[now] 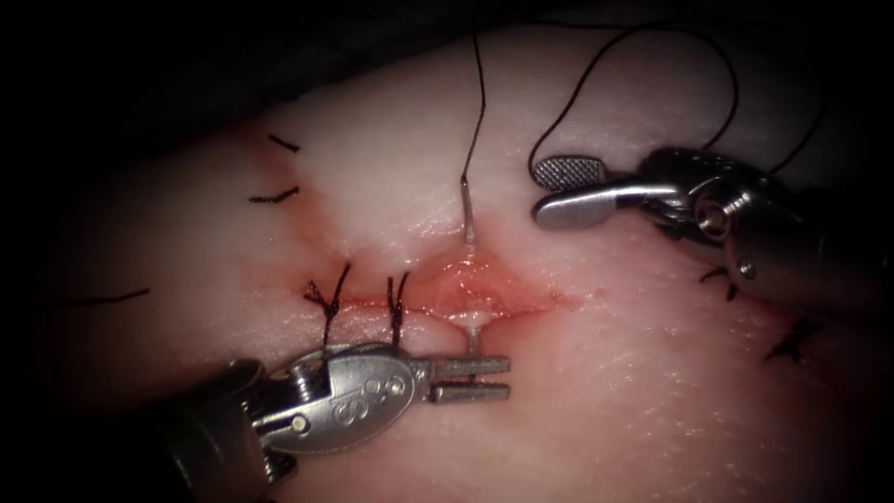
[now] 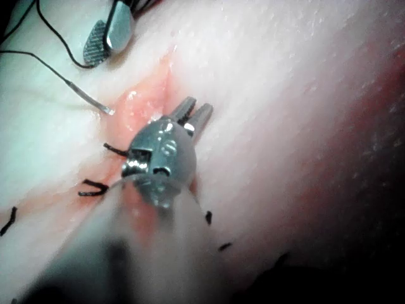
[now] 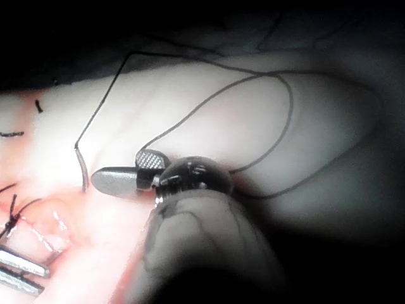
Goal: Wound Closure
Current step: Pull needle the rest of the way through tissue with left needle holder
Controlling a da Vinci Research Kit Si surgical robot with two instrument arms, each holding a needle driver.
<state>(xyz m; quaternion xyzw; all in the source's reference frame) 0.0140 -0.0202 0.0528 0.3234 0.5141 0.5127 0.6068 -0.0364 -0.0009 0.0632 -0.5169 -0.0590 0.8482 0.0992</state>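
The curved needle [image 1: 468, 219] is in the tissue [image 1: 605, 391], spanning the cut [image 1: 531, 300] just right of two tied stitches [image 1: 328, 303]. Its tail stands out on the far side with black thread [image 1: 480, 84] attached. Its tip [image 1: 474, 333] pokes out on the near side. My left tool [image 1: 507, 378] is at that tip, jaws slightly open around it, holding nothing. My right tool [image 1: 538, 193] hovers right of the needle's tail, open and empty. The left wrist view shows the left tool [image 2: 199, 106] and needle tail [image 2: 95, 104]. The right wrist view shows the right tool [image 3: 116, 166] beside the needle [image 3: 82, 168].
The thread loops [image 1: 652, 33] over the far tissue behind the right tool. Cut thread ends [image 1: 275, 197] lie at the far left, and others [image 1: 792, 340] beneath the right tool's shaft. Red fluid stains the cut's edges. Dark surroundings border the tissue.
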